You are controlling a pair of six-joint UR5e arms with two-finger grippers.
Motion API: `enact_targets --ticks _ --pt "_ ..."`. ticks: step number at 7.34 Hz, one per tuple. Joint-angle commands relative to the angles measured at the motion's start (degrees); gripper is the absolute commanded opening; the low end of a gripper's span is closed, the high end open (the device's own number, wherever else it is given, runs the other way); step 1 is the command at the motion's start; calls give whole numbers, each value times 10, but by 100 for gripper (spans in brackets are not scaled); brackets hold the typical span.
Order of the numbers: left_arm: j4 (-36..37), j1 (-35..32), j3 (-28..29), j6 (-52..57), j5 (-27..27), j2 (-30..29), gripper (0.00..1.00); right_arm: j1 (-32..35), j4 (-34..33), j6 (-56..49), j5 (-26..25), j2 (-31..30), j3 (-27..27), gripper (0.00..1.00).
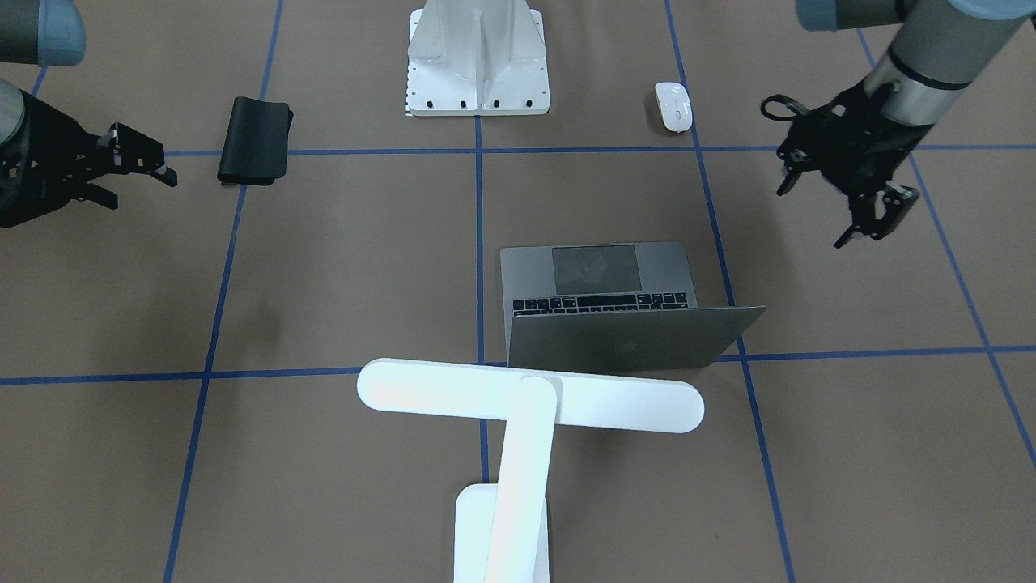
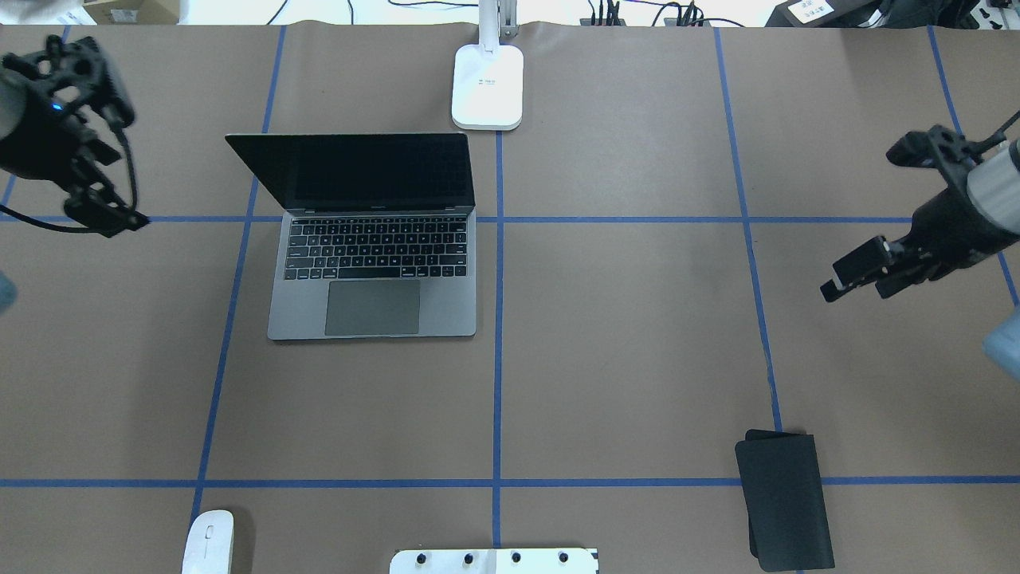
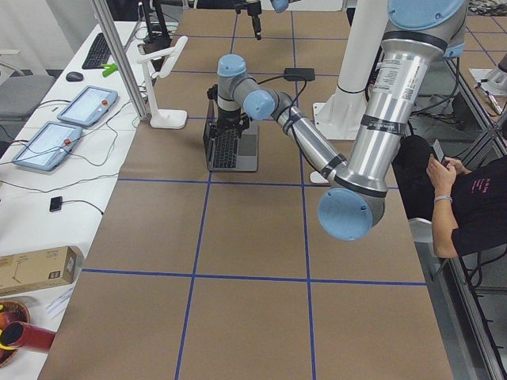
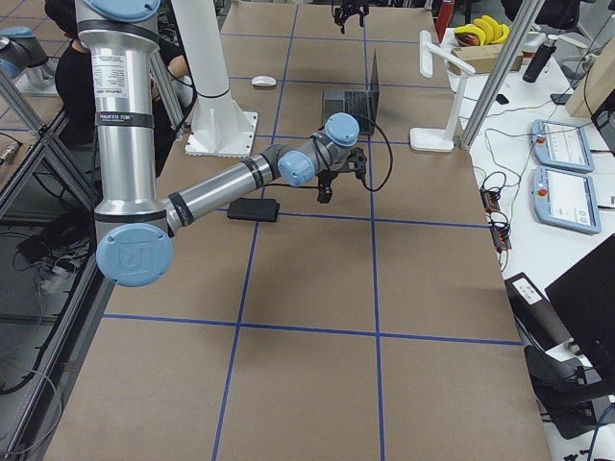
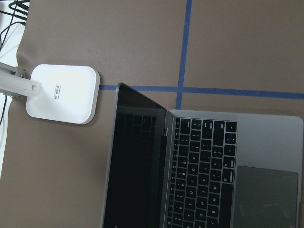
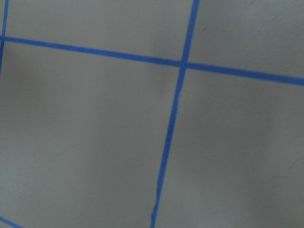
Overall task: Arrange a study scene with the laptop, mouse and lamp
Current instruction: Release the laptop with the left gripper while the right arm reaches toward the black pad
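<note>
Left gripper [image 1: 817, 212] hangs at the right of the front-facing view, fingers spread wide, nothing between them. Right gripper [image 1: 144, 191], at the left edge of that view, is likewise spread and empty.

Laptop [image 2: 374, 271]: slim dark-grey shell, black keys, large trackpad, lid up, screen dark. It lies flat left of centre in the overhead view, its right edge just beside the vertical tape line.

Lamp [image 1: 530, 397]: white, long round-ended bar crossing a flat slanted arm. Its base sits at the top centre of the overhead view, just beyond the laptop's upper right corner and not touching it.

Mouse [image 1: 672, 106]: small, white, oval, at the upper right of the front-facing view, well apart from the laptop.

A black mat [image 1: 254, 140] lies at the upper left and a white pedestal [image 1: 477, 61] at top centre, both on the brown table [image 1: 340, 267] with its blue tape grid.

Hidden or cut off:
- The lamp bar covers the lid's lower edge in the front-facing view.
- The bottom edge of that view cuts the lamp base.
- The overhead view clips the mouse at its bottom edge.
- The right wrist view is blurred, showing only tape lines.
</note>
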Motion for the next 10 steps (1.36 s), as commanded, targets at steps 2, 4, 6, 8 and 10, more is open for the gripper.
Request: enact_targets --ticks 2,4,6,8,10 --pt "-2 -36 12 6 -2 55 100 -36 245 230 -25 -99 0 94" --pt "-8 -44 15 8 -1 75 100 -92 263 264 -39 -106 -3 93" --pt "-9 -46 13 8 1 101 100 -164 265 264 -79 -106 -26 90" --pt "-9 -46 15 8 1 104 100 -197 264 264 -90 -111 -28 82" --pt "-9 -46 15 7 2 105 100 -219 264 264 -90 -117 -28 82"
